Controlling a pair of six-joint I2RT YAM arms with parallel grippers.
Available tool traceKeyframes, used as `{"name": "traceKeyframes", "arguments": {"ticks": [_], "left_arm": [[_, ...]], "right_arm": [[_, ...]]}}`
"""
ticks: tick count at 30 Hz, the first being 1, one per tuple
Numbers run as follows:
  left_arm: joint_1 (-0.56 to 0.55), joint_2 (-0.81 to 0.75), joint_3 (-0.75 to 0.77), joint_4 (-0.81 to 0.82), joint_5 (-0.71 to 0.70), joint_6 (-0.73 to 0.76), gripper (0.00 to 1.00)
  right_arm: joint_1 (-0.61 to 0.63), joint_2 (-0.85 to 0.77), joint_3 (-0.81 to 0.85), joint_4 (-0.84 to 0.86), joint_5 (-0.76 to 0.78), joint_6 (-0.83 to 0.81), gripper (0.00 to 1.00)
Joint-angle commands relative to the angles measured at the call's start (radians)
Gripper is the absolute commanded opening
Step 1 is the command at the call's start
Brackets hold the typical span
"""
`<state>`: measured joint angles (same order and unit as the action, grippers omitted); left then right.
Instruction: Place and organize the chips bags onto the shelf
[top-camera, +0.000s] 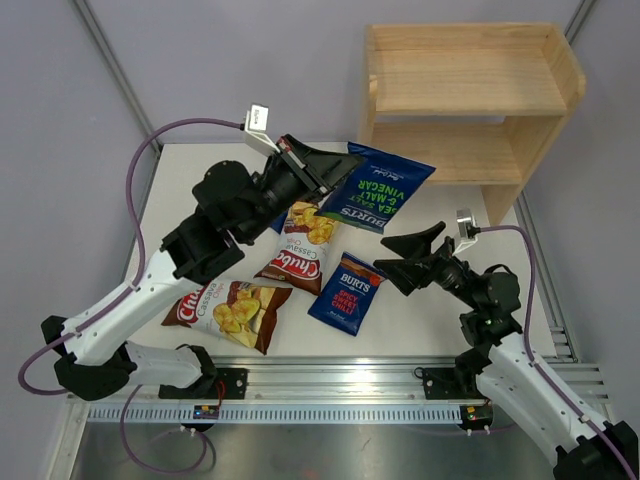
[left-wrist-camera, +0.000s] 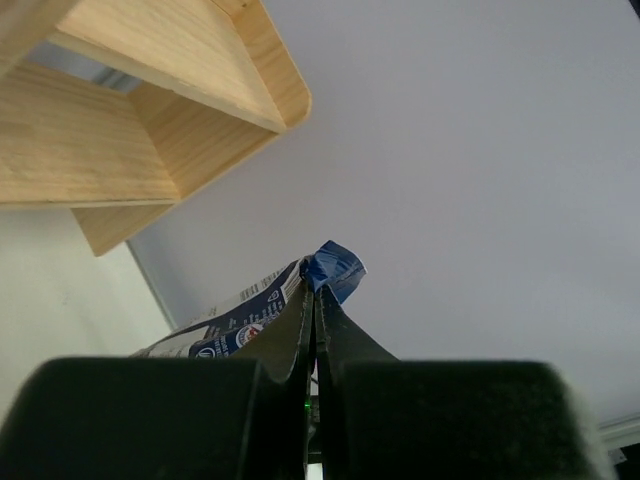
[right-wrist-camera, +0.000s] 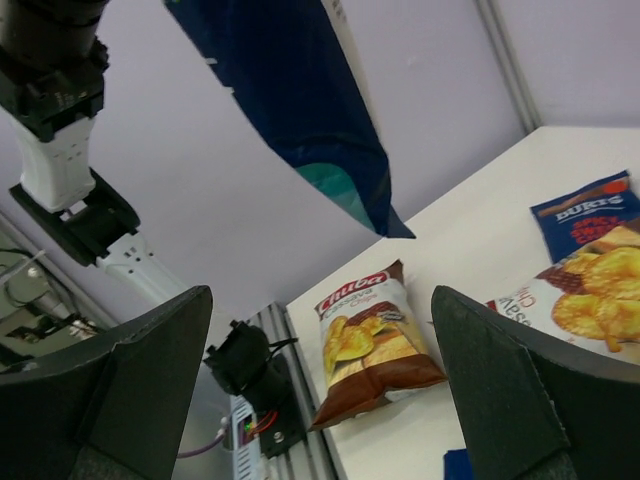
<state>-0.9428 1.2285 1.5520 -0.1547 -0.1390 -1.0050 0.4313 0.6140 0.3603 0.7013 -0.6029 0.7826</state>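
We've got the left gripper (top-camera: 338, 163) clamped shut on the edge of the green-lettered Burts bag (top-camera: 385, 192), which hangs airborne off its tips with the shelf (top-camera: 470, 100) just beyond. The right gripper (top-camera: 402, 258) is spread wide and empty. The red-lettered Burts bag (top-camera: 348, 292) lies just beside its fingers, and one Chuba bag (top-camera: 298, 255) lies past that.

Your green-lettered Burts bag (top-camera: 385, 190) is dark blue, with white print beside the green. Your red-lettered Burts bag (top-camera: 347, 292) is the same dark blue. The centre Chuba bag (top-camera: 300, 250) and the left Chuba bag (top-camera: 230, 310) are brown and white, each with a red logo and pictured yellow crisps. The shelf (top-camera: 470, 100) is pale bare wood and the table (top-camera: 440, 320) is white. The left arm (top-camera: 150, 290) and right arm (top-camera: 520, 370) are black and white, with purple cables (top-camera: 135, 200).
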Motion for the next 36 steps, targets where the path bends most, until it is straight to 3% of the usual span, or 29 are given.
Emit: {"name": "traceKeyframes", "arguments": {"ticks": [1,13,15,16,17,22,23,27,29,30,31,34,36], "left_arm": [[-0.056,-0.001,-0.003,0.177,-0.111,-0.056,0.0],[-0.165,0.065,-0.029,0.222,-0.128,-0.129,0.0],[-0.169,0.075,-0.027,0.219,-0.113,-0.141,0.0],[-0.168,0.078,-0.027,0.221,-0.106,-0.145,0.0],[-0.168,0.08,-0.027,0.216,-0.103,-0.15,0.0],[-0.168,0.074,-0.02,0.176,-0.114,-0.129,0.0],[-0.169,0.066,-0.018,0.158,-0.134,-0.101,0.0],[-0.169,0.049,0.035,0.071,-0.145,0.028,0.0],[-0.166,0.057,0.106,0.011,-0.104,0.152,0.15],[-0.168,0.057,0.121,0.001,-0.081,0.195,0.35],[-0.166,0.052,0.138,-0.009,-0.048,0.25,0.61],[-0.165,0.023,0.126,-0.086,0.033,0.447,0.95],[-0.165,-0.007,0.088,-0.114,0.088,0.491,0.99]], "right_arm": [[0.012,-0.02,-0.012,0.141,0.127,-0.107,1.0],[0.011,-0.056,0.017,0.202,0.131,-0.229,0.99],[0.012,-0.063,0.032,0.196,0.12,-0.233,0.93],[0.011,-0.066,0.035,0.193,0.115,-0.233,0.87],[0.011,-0.069,0.042,0.187,0.114,-0.232,0.69],[0.011,-0.106,0.058,0.098,0.089,-0.246,0.27],[0.011,-0.112,0.069,0.078,0.08,-0.246,0.13],[0.011,-0.17,0.109,-0.064,0.045,-0.24,0.01],[0.011,-0.187,0.158,-0.205,0.019,-0.247,0.0],[0.011,-0.2,0.181,-0.323,-0.006,-0.259,0.0],[0.012,-0.204,0.202,-0.382,-0.021,-0.267,0.0],[0.011,-0.226,0.287,-0.577,-0.081,-0.296,0.0],[0.009,-0.241,0.336,-0.669,-0.118,-0.306,0.0]]}}
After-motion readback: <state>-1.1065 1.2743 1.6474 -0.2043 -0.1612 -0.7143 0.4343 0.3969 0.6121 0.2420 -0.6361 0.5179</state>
